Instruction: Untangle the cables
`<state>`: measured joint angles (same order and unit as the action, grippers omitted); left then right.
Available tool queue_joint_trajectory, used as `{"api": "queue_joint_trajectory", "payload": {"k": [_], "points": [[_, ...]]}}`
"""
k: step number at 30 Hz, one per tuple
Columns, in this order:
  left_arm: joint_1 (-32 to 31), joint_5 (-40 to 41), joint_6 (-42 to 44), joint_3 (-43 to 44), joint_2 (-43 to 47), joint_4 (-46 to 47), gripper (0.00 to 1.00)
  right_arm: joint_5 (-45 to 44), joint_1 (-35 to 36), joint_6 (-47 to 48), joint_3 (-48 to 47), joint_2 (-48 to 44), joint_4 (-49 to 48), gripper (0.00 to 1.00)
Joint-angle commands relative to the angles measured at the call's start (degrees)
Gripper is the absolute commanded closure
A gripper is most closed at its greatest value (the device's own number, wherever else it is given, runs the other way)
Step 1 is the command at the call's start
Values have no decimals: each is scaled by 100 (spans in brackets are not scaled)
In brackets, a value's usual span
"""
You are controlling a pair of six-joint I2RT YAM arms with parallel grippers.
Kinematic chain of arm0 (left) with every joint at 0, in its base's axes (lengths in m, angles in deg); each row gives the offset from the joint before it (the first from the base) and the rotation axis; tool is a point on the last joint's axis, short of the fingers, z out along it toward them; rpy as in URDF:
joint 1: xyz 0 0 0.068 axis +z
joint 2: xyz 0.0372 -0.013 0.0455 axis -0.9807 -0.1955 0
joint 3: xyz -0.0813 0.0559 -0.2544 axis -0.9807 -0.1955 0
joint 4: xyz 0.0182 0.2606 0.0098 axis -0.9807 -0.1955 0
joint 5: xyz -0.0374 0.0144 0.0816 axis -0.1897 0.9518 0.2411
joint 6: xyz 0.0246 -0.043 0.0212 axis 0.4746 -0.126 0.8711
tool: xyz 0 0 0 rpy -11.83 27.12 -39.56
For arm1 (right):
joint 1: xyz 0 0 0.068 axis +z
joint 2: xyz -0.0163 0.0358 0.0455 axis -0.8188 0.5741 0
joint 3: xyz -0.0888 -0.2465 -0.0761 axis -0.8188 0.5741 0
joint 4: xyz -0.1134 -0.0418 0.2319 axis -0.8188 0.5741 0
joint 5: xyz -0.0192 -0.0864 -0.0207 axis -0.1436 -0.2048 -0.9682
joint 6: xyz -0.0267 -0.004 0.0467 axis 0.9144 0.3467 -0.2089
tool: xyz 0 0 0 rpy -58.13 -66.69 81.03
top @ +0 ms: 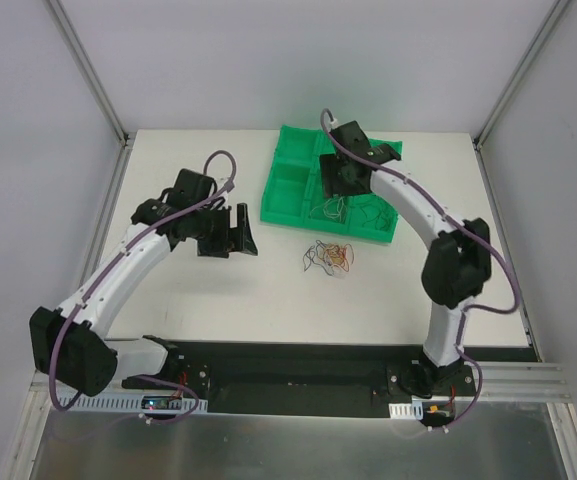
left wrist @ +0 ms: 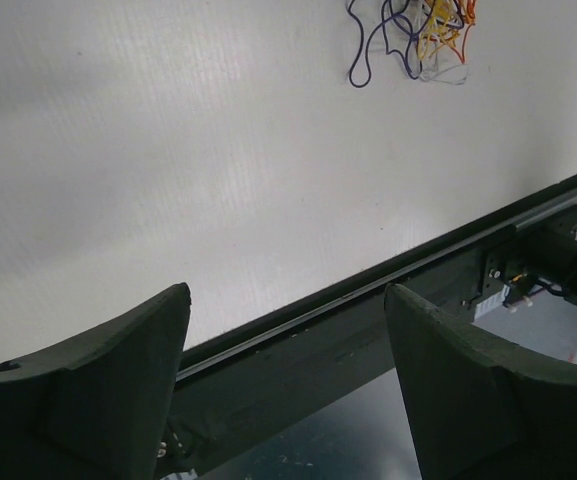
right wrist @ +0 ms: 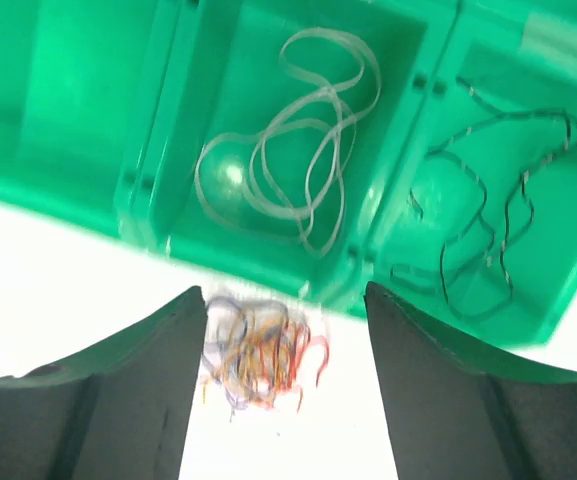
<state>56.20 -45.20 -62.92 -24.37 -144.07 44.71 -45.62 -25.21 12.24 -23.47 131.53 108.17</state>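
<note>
Tangle: on table, just beside near wall of green tray, between the two arms. Red, orange, white and dark strands, loosely knotted.
White cable: alone in one tray compartment. Black cable: alone in the adjoining one.
Right gripper: above tray, jaws apart, nothing held.
Left gripper: well above table, well apart from tangle, jaws wide, empty.
Assessment: strands v. thin, light, limp but springy. Likely to slip from pads and drag neighbours along.
Rec.: pinch one outlying strand at pile's edge, e.g. dark loop, w/ other gripper pinning the rest. Avoid grabbing centre.
</note>
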Motion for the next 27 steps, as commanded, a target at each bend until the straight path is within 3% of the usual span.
{"api": "queue_joint_trajectory", "payload": {"k": [1,5,11,16,27], "points": [[-50,-792,-179,207,-658,500,27,952,-5,21,1478,-1368,-190,32],[-199,-1162,-109,382,-1361,799,37,1753,-14,-5,2922,-2046,-526,31],[-770,-1408,58,848,-2591,1362,36,2106,-14,-330,3899,-2556,-657,34],[-991,-1680,-29,1471,-3760,1538,51,2326,-23,-208,3927,-2777,-649,34],[-1096,-1901,-434,2044,-4931,1538,60,2414,-154,232,3865,-2979,-368,35]]}}
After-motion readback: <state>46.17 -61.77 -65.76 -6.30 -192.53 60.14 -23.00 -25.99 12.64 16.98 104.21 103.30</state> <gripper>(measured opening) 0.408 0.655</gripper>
